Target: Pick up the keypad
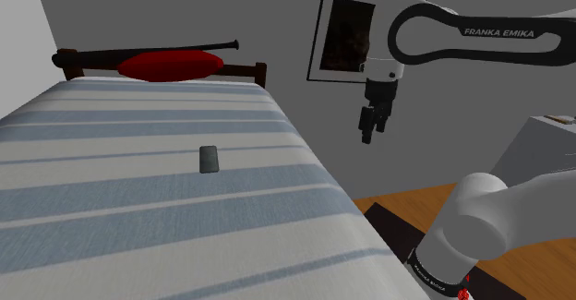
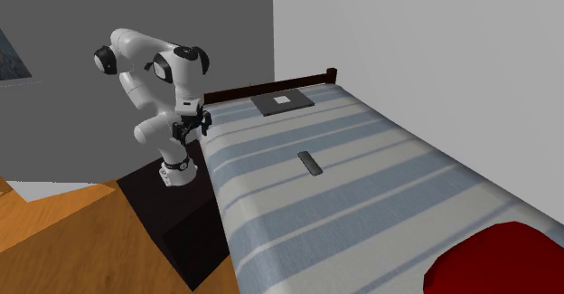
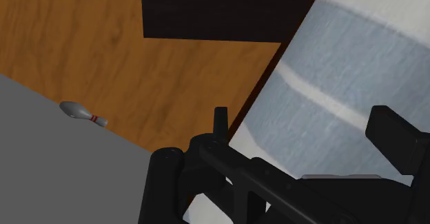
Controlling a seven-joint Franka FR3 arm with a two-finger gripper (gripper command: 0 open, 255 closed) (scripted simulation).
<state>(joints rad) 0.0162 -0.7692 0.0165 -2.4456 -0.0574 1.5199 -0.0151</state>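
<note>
We saw the end effector [image 1: 368,130], jaws apart, hanging off the bed's [image 1: 138,215] edge at the shoulder view's right, well apart from the keypad [image 1: 210,159] lying flat mid-bed.

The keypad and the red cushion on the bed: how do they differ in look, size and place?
The keypad is dark grey, the cushion red. The keypad is small and flat; the cushion is far larger and rounded. The keypad lies mid-bed; the cushion lies by the headboard. Both rest on the striped bed.
</note>
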